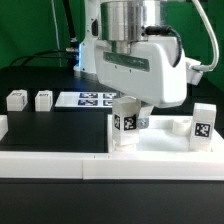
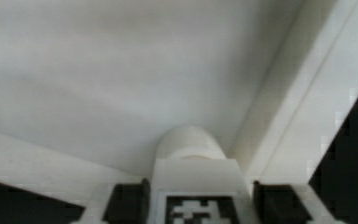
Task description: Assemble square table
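Observation:
The white square tabletop [image 1: 160,137] lies at the front in the exterior view's right half, against the border wall. My gripper [image 1: 128,122] is shut on a white tag-marked leg [image 1: 127,128] and holds it upright in the tabletop's near left corner. In the wrist view the leg [image 2: 195,170] stands between my fingers [image 2: 126,203], its end sitting in the tabletop's round corner socket close to the raised rim [image 2: 300,90]. Another leg [image 1: 203,126] stands on the tabletop's right side. Two more legs [image 1: 16,100] [image 1: 43,100] lie on the black table at the left.
The marker board [image 1: 88,99] lies flat on the black table behind the gripper. The long low white border wall [image 1: 50,165] runs along the front edge, with an upturned end [image 1: 3,127] at the left. Cables and a stand are at the back.

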Robot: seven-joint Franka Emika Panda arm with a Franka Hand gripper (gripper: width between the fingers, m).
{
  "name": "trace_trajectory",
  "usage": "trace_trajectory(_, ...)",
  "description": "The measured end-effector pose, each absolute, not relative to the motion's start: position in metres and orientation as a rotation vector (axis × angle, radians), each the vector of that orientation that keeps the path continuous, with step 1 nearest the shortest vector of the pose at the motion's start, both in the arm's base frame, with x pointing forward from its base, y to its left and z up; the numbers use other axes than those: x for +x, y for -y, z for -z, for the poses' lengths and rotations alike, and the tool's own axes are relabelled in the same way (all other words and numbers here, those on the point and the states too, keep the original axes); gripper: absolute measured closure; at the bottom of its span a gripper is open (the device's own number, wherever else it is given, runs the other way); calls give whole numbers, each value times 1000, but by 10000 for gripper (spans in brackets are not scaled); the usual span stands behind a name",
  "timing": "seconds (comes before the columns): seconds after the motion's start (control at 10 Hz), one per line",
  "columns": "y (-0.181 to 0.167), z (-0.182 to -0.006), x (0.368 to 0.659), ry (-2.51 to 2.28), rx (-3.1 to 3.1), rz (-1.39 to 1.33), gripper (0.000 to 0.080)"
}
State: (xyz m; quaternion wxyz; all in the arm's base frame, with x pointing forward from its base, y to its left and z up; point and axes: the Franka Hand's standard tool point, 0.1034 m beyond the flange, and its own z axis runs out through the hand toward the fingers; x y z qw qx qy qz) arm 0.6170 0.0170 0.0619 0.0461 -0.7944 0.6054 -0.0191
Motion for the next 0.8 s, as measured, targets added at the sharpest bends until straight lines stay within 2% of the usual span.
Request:
trace_trajectory(0.4,-19,-62,620,-2168,-2102,28,519)
trace_trajectory(0.5,-19,-62,620,-2146,-2125,30,441)
trace_trajectory(0.6,-19,-62,620,-2124,-2148,32,261)
trace_trajectory(0.7,-18,-62,620,-2088,-2184,36,261)
trace_trajectory(0.8,-16,-63,620,-1901,-2350,53,167)
